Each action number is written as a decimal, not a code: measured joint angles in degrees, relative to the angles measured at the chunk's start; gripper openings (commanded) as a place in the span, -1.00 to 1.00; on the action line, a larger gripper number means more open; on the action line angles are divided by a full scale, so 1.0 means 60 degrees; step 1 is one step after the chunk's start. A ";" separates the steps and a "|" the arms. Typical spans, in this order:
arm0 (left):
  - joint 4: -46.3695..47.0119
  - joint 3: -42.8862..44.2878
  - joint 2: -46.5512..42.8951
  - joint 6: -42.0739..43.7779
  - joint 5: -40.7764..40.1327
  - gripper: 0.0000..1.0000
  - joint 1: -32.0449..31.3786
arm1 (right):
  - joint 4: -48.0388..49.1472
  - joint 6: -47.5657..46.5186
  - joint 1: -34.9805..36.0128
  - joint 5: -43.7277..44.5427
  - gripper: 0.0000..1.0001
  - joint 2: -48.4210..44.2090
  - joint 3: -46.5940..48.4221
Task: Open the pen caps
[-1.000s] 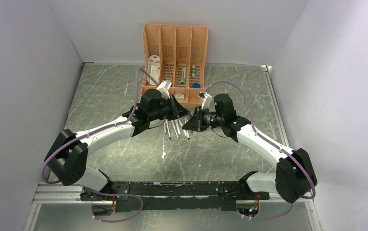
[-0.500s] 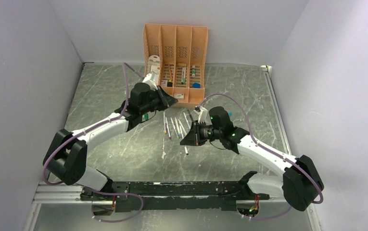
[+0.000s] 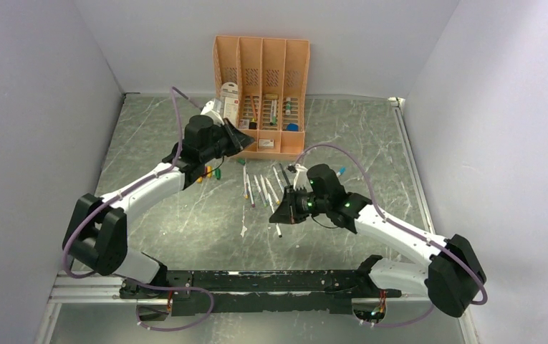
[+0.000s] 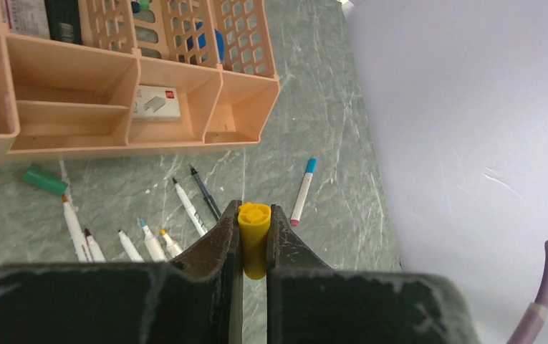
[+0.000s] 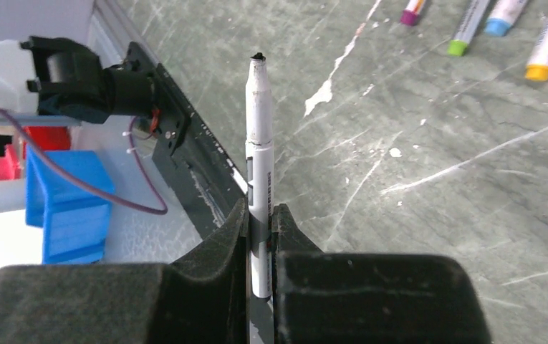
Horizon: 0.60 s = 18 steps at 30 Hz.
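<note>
My left gripper [image 4: 254, 213] is shut on a yellow pen cap [image 4: 254, 244], held above the table close to the organiser's front. In the top view this gripper [image 3: 244, 140] sits at the back left. The right gripper [image 5: 259, 215] is shut on a pale pen [image 5: 259, 136] whose bare dark tip points away from the wrist. From above, the right gripper [image 3: 279, 213] hovers nearer the bases, apart from the left. Several uncapped pens [image 3: 260, 188] lie in a row between the two. A green cap [image 4: 44, 179] lies loose by the organiser.
The peach-orange organiser [image 3: 260, 72] stands against the back wall, packets and stationery in its slots. A pen with a blue end [image 4: 303, 190] lies apart at the right. Small caps [image 3: 210, 174] rest under the left arm. The black base rail [image 3: 271, 281] runs along the near edge.
The two grippers, close together a second ago, have drawn apart. The left went back and left with the yellow cap; the right came toward the near edge with the uncapped pen.
</note>
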 measured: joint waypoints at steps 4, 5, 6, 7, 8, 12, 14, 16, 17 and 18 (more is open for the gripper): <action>-0.0641 -0.0015 -0.0459 0.0189 0.0004 -0.85 0.0047 | -0.0739 -0.0495 0.0000 0.0703 -1.00 0.0612 0.0812; -0.0838 -0.0015 -0.0656 0.0244 0.0004 -0.85 0.0055 | -0.0911 -0.0656 0.0000 0.0947 -1.00 0.0812 0.1100; -0.0973 -0.0025 -0.0820 0.0288 0.0004 -0.85 0.0055 | -0.1064 -0.0790 0.0000 0.1173 -1.00 0.1005 0.1373; -0.1111 -0.0044 -0.1002 0.0335 0.0007 -0.85 0.0051 | -0.1220 -0.0936 -0.0007 0.1424 -1.00 0.1235 0.1672; -0.1257 -0.0095 -0.1209 0.0368 0.0011 -0.85 0.0051 | -0.1362 -0.1107 -0.0018 0.1716 -1.00 0.1519 0.2011; -0.1730 -0.0466 -0.1778 0.0455 0.0015 -0.85 0.0051 | -0.1807 -0.1705 -0.0076 0.2758 -1.00 0.2943 0.3337; -0.1982 -0.0667 -0.1971 0.0495 0.0015 -0.84 0.0055 | -0.1931 -0.1960 -0.0106 0.3140 -1.00 0.3712 0.3880; -0.2237 -0.0871 -0.2146 0.0528 0.0015 -0.84 0.0055 | -0.2033 -0.2211 -0.0142 0.3570 -1.00 0.4499 0.4342; -0.2386 -0.0958 -0.2233 0.0543 0.0015 -0.84 0.0055 | -0.2098 -0.2331 -0.0157 0.3756 -1.00 0.4881 0.4550; -0.2503 -0.1013 -0.2310 0.0561 0.0015 -0.84 0.0055 | -0.2171 -0.2452 -0.0178 0.3952 -1.00 0.5246 0.4747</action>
